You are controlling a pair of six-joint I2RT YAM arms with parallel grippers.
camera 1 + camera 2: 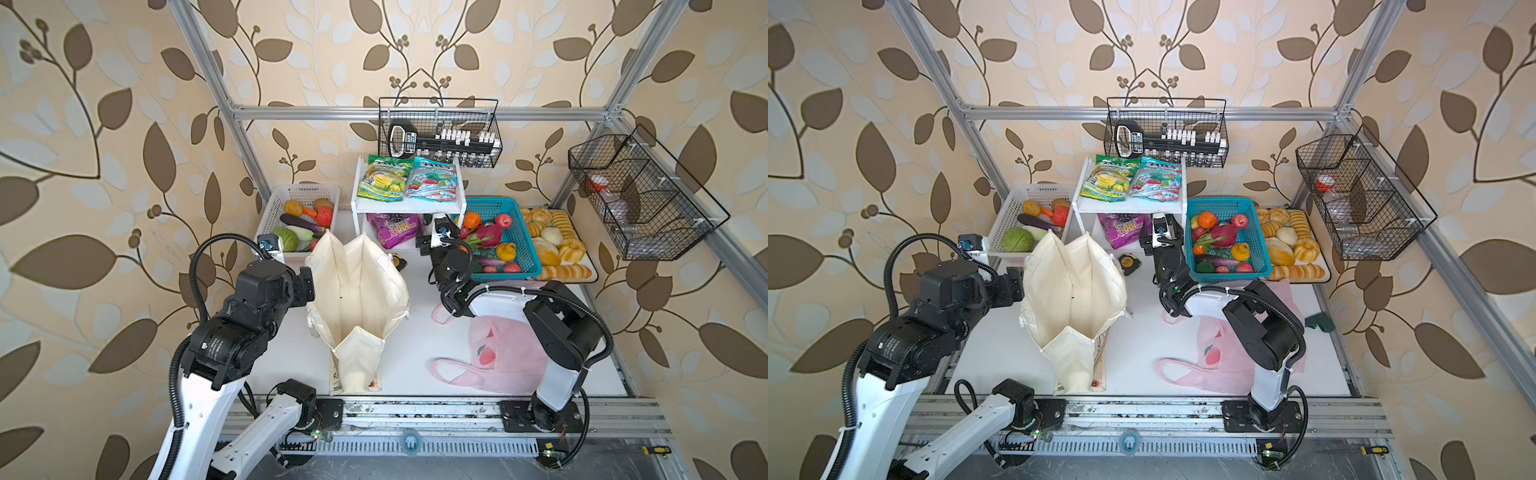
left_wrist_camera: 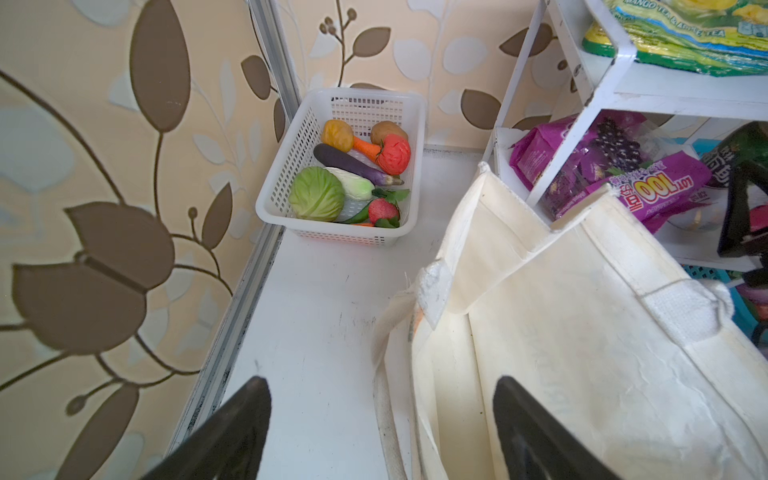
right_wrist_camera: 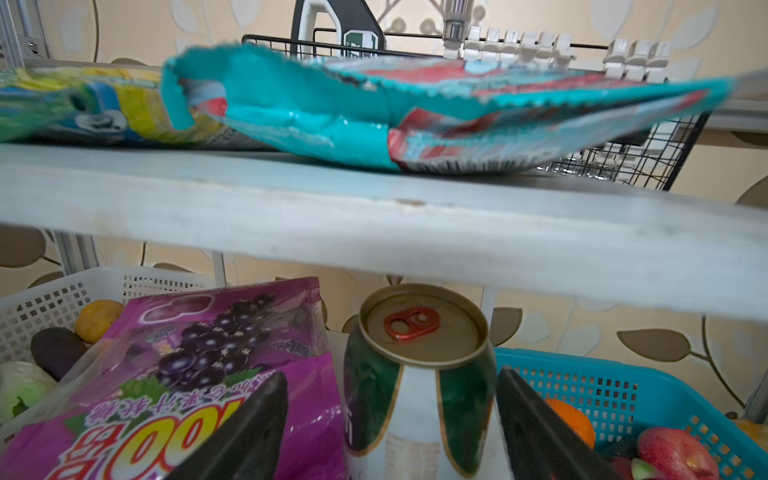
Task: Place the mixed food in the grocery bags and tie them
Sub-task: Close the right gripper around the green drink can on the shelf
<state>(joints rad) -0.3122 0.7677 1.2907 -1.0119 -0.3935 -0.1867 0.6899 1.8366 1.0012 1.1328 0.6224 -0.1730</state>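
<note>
- White table [image 1: 415,340] — bears a cream tote [image 1: 357,291], pink bag [image 1: 511,353], white basket [image 1: 268,212], teal basket [image 1: 524,237], bread tray [image 1: 590,259], shelf unit [image 1: 409,205].
- Shelf unit's top — green-and-yellow packet [image 1: 384,178], teal-and-red packet [image 1: 436,178].

The tote [image 1: 357,291] was matt cream canvas, the purple packet [image 3: 208,353] glossy plastic film, the can [image 3: 419,332] smooth shiny metal.

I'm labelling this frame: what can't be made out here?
Green drink can: lower body cut off by the right wrist view's bottom edge.
Right tool: whether its fingers touch the can is too close to call.
Canvas tote: floor hidden by its own folded walls in both top views.
Pink plastic bag: far part under the right arm in both top views.
Teal-and-red packet: print blurred in the right wrist view.
</note>
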